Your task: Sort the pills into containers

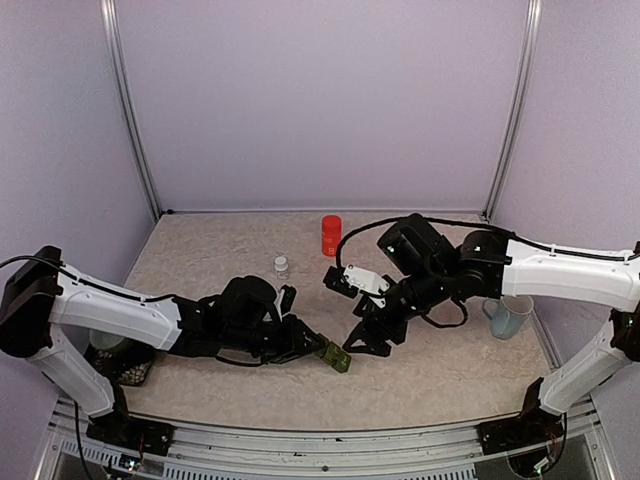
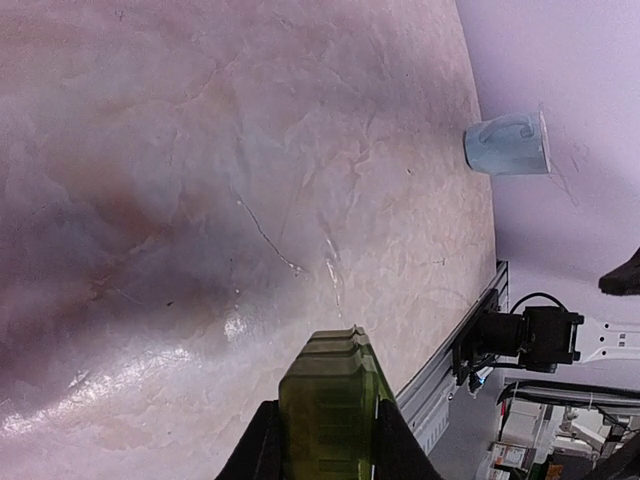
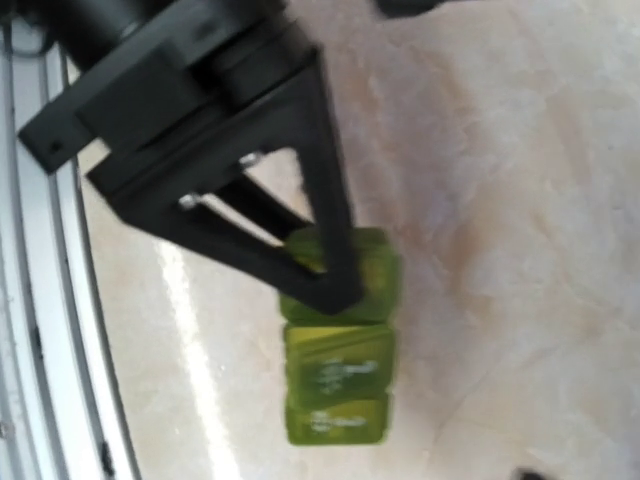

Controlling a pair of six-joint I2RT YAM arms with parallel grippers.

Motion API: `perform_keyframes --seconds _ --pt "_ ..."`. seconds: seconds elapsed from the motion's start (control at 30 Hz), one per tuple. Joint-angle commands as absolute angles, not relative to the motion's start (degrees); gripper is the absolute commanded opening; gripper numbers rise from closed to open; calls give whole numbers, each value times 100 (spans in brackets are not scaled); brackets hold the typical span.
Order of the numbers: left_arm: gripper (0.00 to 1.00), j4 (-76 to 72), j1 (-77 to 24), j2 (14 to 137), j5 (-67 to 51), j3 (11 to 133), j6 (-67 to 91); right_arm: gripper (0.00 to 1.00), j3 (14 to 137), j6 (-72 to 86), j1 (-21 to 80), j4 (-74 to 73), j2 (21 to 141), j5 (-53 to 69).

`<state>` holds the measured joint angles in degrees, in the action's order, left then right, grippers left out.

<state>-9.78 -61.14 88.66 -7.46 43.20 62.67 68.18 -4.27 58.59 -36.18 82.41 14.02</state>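
The left gripper [image 2: 322,448] pinches 1 end of the containers [image 3: 338,385]. The right gripper [image 1: 366,343] hovers beside them, jaws spread, holding nothing.

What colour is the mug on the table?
Pale blue mug, clearest in the left wrist view.

Left tool [image 2: 330,445] clamped, right tool [image 1: 362,341] spread wide.

I see a pale blue mug [image 1: 510,318] on the right and an upright red plastic cylinder [image 1: 331,235] far back (small clear bottle [image 1: 282,266] nearby).
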Motion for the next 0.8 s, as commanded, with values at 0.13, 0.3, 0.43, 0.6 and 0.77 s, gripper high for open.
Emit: perform_keyframes --seconds 0.13,0.3,0.43,0.6,0.77 --pt "4 -1143 -6066 8757 -809 4342 6310 100 6439 -148 6440 -2779 8328 -14" --pt "4 -1110 -6064 8731 -815 4353 6310 100 6473 -72 6563 -2732 8651 -662" --pt "4 -1107 -6056 8689 -790 4351 6319 100 6432 -46 6624 -2651 8865 -702" --pt "4 -1091 -6030 8688 -799 4359 6318 100 6396 7 6646 -2500 8902 -576" --pt "4 -1090 -6021 8684 -807 4402 6299 100 6386 64 6653 -2496 9058 -708"
